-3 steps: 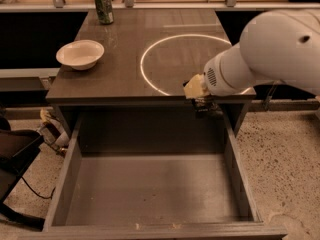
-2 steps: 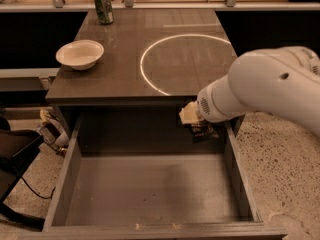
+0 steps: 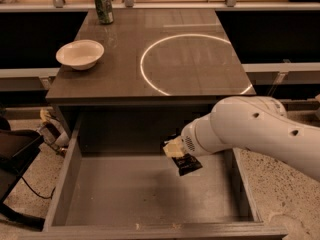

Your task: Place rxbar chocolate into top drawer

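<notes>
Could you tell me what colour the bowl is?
Cream-white bowl, camera view; end effector holds bar over top drawer.

Tool (image 3: 176, 153) holding rxbar chocolate (image 3: 184, 164) over top drawer (image 3: 68, 184), floor seemingly free.

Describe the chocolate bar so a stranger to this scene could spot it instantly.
Find the open drawer under the tabletop. Over its right rear, the hand of the white arm grips the bar. It is small, flat, dark and glossy, unlike the green can and white bowl up on top.
</notes>
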Available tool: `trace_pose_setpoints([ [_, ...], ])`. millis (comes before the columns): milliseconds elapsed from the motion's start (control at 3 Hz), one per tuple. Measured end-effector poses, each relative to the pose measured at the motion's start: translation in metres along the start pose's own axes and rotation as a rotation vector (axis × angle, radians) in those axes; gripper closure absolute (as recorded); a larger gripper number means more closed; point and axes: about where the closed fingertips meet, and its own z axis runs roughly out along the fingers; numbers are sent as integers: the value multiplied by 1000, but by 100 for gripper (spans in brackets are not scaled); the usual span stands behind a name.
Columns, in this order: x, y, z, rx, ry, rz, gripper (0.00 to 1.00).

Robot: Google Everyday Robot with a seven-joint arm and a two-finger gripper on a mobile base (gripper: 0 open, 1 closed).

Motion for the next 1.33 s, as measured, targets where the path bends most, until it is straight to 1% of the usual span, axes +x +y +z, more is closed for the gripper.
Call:
trace_pose_setpoints([
  [333,5,23,35,-81,10,-56,100],
  [667,4,35,69,-163,26,-124,100],
  [1000,4,35,70,-163,26,-124,100],
  [1333,0,33,64,-142,20,-133,100],
])
